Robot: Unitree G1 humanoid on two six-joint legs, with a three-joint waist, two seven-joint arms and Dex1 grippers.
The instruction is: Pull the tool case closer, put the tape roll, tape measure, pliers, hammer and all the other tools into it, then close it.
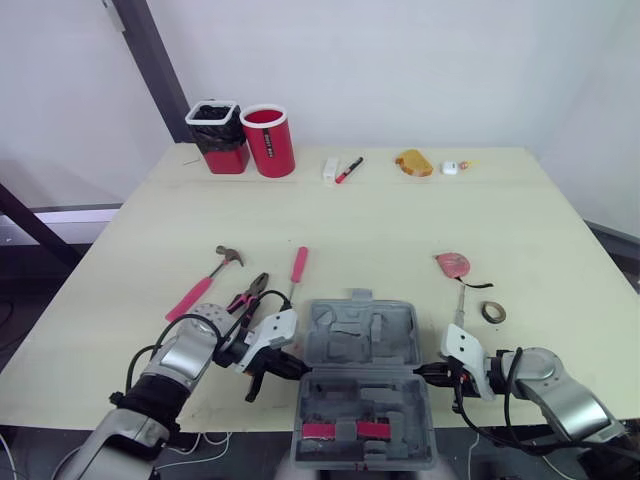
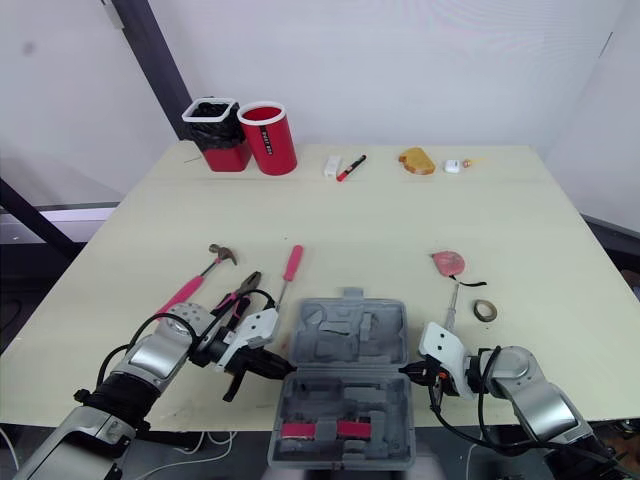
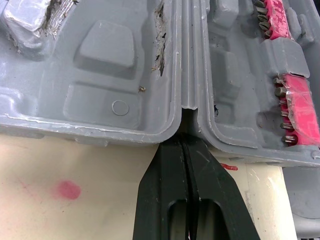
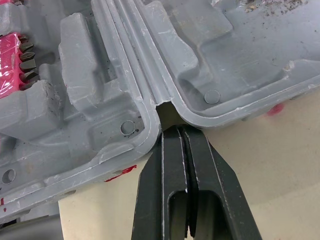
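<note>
Tool case (image 1: pixel 362 385): lying open at the near edge of the table (image 1: pixel 350 215), between both grippers.
Left gripper (image 3: pixel 186 142): fingers pressing together, tip sitting at the case's left hinge notch.
Right gripper (image 4: pixel 175 131): fingers together, tip meeting the right hinge notch.
Hammer (image 1: pixel 205 281): lying outside the case, to its left.
Pliers (image 1: pixel 250 294): lying beside the hammer.
Tape measure (image 1: pixel 452 263): resting right of the case.
Tape roll (image 1: pixel 493 312): sitting near the tape measure.

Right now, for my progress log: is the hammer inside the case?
No, the hammer lies on the table, left of the open case.
</note>
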